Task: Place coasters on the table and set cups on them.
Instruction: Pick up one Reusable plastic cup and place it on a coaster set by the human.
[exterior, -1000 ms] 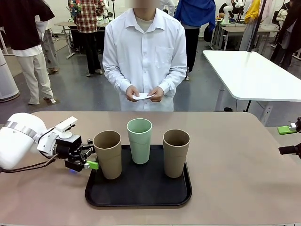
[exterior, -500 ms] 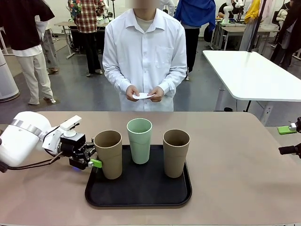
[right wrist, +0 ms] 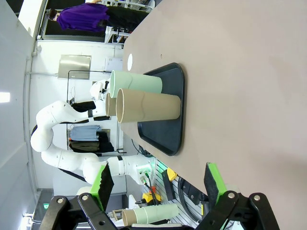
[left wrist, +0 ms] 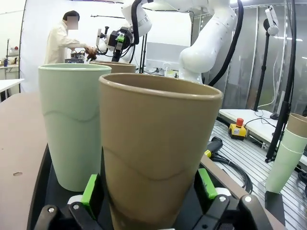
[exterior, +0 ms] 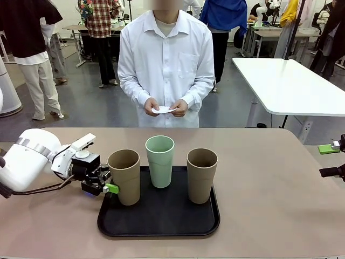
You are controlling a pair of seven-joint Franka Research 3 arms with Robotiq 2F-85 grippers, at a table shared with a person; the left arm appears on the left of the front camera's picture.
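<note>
Left end effector [left wrist: 147,189], jaws apart astride the tall tan-brown matte tumbler [left wrist: 158,143], may knock it against the adjacent pale mint-green tumbler [left wrist: 72,124] if closure is off-centre.

A black rounded tray [exterior: 161,218] lies low in the front view. Behind it stands a person in a white shirt [exterior: 166,65]. A white-topped table [exterior: 291,86] sits at the far right, and other people [exterior: 32,54] stand on the grey floor [exterior: 91,110] beyond.
</note>
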